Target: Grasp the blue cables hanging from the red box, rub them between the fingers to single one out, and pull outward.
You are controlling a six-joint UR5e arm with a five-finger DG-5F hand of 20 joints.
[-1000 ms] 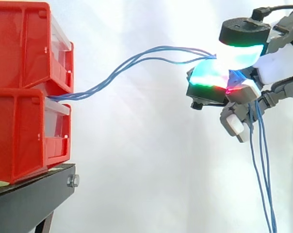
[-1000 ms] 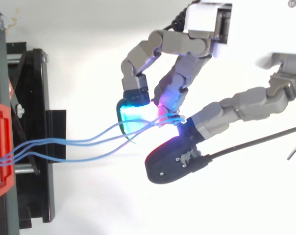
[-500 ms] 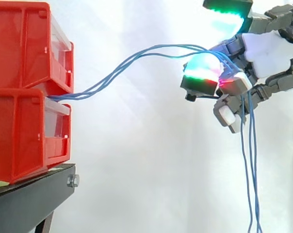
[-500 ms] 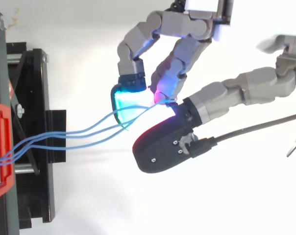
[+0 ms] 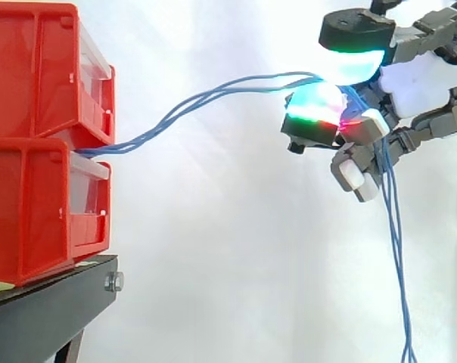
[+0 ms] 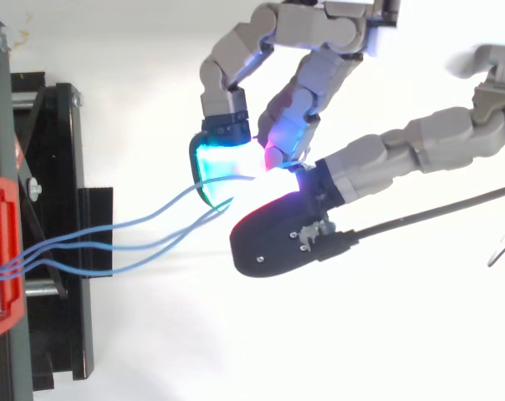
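Note:
Two red bins (image 5: 32, 83) are stacked at the left, and several thin blue cables (image 5: 138, 141) come out between them. The cables rise in an arc to my hand (image 5: 418, 79) at the upper right. There the thumb's green-cyan pad (image 5: 353, 66) lies over a finger pad (image 5: 313, 112), and the cables pass between them, pinched. Their loose ends hang straight down (image 5: 395, 249) behind the fingers. From above, the cables (image 6: 68, 244) fan out from the red box (image 6: 2, 251) to my curled fingers (image 6: 227, 159) and thumb (image 6: 278, 242).
The bins stand on a black stand (image 5: 54, 302), which shows from above as a dark frame (image 6: 60, 167) at the left. A white curtain is behind everything. Open air lies between the bins and my hand.
The thumb lifted off the cables half a second ago and has come back down onto them. My hand has shifted a little up and toward the bins, and the cables arch less.

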